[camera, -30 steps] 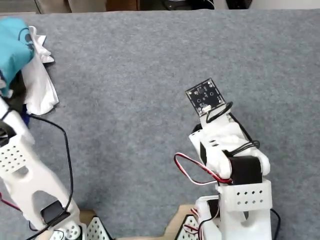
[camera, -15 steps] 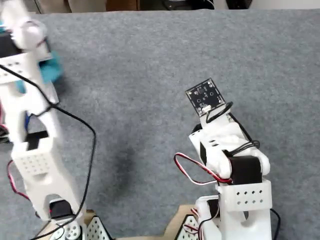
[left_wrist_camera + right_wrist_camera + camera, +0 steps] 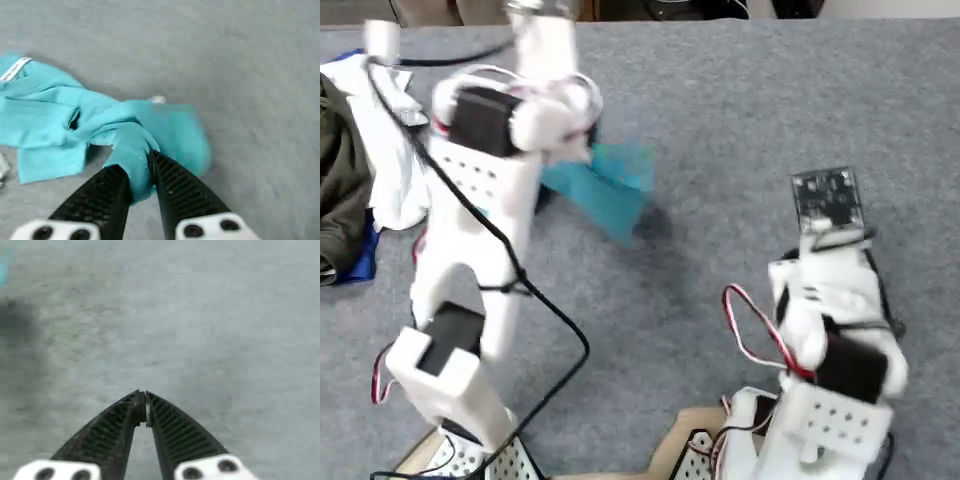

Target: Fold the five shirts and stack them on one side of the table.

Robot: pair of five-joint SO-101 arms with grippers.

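Note:
A teal shirt [image 3: 605, 190] hangs bunched from my left gripper [image 3: 141, 172], which is shut on a twisted fold of it over the middle of the grey table [image 3: 740, 100]. The same teal shirt [image 3: 60, 125] trails down onto the table surface. At the table's left edge lies a heap of shirts: a white one [image 3: 395, 160], a dark olive one [image 3: 340, 190] and a blue one [image 3: 355, 262]. My right gripper [image 3: 142, 410] is shut on nothing, above bare grey table at the right.
The left arm [image 3: 480, 230] rises tall over the left half of the table, with a black cable [image 3: 545, 320] looping beside it. The right arm [image 3: 830, 330] stands at the front right. Open grey table lies across the middle and far right.
The left arm has swung from the heap at the left edge toward the table's middle, carrying the teal shirt. The right arm has shifted to the right.

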